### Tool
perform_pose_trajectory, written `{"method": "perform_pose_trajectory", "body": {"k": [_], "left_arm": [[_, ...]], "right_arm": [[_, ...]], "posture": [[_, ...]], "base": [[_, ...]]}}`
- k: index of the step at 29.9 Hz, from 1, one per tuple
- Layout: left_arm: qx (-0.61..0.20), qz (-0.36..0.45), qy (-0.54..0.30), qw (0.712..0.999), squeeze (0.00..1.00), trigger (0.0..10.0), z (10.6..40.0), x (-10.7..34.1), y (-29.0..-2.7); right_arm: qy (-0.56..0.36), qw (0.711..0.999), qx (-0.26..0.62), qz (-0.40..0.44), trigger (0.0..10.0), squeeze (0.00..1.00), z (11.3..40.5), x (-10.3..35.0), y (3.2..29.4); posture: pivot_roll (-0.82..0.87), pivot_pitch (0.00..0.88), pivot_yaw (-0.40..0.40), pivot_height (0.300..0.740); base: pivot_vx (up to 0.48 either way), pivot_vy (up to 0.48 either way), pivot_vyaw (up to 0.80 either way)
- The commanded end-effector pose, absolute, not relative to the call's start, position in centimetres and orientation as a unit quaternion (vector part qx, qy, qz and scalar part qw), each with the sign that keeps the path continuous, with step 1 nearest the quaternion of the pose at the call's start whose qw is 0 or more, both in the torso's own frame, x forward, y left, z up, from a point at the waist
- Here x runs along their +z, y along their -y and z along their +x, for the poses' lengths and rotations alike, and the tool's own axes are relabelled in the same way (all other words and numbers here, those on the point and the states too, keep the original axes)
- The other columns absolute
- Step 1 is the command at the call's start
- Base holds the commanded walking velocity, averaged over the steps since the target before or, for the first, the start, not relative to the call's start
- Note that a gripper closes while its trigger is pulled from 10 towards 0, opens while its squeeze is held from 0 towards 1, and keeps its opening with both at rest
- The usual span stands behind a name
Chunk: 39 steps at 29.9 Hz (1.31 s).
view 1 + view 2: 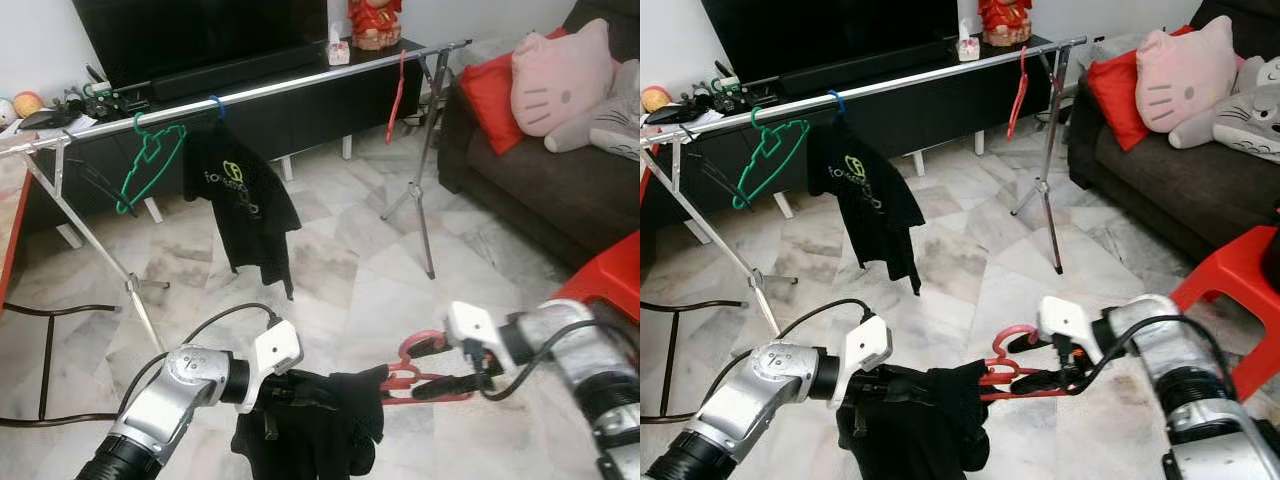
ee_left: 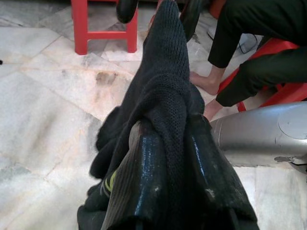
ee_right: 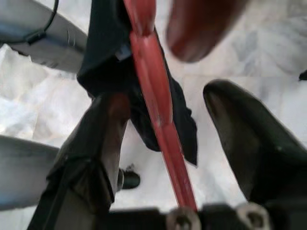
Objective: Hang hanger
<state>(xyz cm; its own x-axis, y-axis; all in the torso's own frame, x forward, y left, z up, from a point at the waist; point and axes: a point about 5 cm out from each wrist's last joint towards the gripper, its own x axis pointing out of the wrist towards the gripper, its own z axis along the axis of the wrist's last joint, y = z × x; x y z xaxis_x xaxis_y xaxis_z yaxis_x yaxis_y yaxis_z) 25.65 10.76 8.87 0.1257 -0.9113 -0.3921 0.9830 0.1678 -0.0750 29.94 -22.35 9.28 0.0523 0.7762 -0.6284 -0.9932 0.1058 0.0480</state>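
A red hanger (image 1: 402,380) hangs low over the floor with a black garment (image 1: 320,420) draped on one end. My left gripper (image 2: 168,129) is shut on that garment, its fingers (image 2: 139,167) pressed into the bunched cloth. My right gripper (image 1: 425,365) is at the hanger's hook end. In the right wrist view the red bar (image 3: 153,105) runs between the two fingers (image 3: 108,124), which stand well apart, so the right gripper (image 3: 165,96) is open around it. The silver clothes rail (image 1: 250,90) stands farther off across the room.
On the rail hang a green hanger (image 1: 150,160), a black T-shirt (image 1: 235,190) and a red hanger (image 1: 397,95). A dark sofa (image 1: 560,190) with cushions is at the right, a red stool (image 1: 610,275) beside my right arm. A seated person (image 2: 254,62) is close by.
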Motion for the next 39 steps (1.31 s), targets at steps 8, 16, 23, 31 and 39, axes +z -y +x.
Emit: {"method": "perform_pose_trajectory", "body": {"k": [8, 16, 23, 31, 39], "left_arm": [[-0.647, 0.101, -0.152, 0.74, 0.0, 10.0, 26.1, 9.9, -10.0], [-0.649, 0.101, -0.151, 0.739, 0.0, 10.0, 26.0, 9.9, -9.8], [-0.65, 0.1, -0.149, 0.738, 0.0, 10.0, 26.0, 10.0, -9.7], [-0.651, 0.099, -0.149, 0.737, 0.0, 10.0, 26.0, 10.0, -9.7], [-0.662, 0.098, -0.141, 0.73, 0.0, 10.0, 25.9, 10.2, -9.2]], "right_arm": [[-0.265, 0.688, 0.643, -0.206, 10.0, 0.0, 29.8, 8.8, 21.6], [-0.274, 0.685, 0.641, -0.211, 2.6, 0.0, 29.6, 7.9, 21.3], [-0.274, 0.687, 0.64, -0.209, 10.0, 0.0, 29.6, 7.7, 21.0], [-0.277, 0.682, 0.645, -0.206, 10.0, 0.0, 29.5, 7.5, 20.9], [-0.282, 0.679, 0.645, -0.208, 10.0, 0.64, 29.4, 6.9, 20.5]], "posture": [[-0.2, 0.0, 0.06, 0.74], [-0.2, 0.0, 0.057, 0.74], [-0.2, 0.0, 0.057, 0.74], [-0.19, 0.0, 0.056, 0.74], [-0.19, 0.0, 0.055, 0.74]], "base": [[0.0, 0.0, 0.0], [0.0, 0.0, 0.0], [0.0, 0.0, 0.0], [0.0, 0.0, 0.0], [0.0, 0.0, 0.0]]}}
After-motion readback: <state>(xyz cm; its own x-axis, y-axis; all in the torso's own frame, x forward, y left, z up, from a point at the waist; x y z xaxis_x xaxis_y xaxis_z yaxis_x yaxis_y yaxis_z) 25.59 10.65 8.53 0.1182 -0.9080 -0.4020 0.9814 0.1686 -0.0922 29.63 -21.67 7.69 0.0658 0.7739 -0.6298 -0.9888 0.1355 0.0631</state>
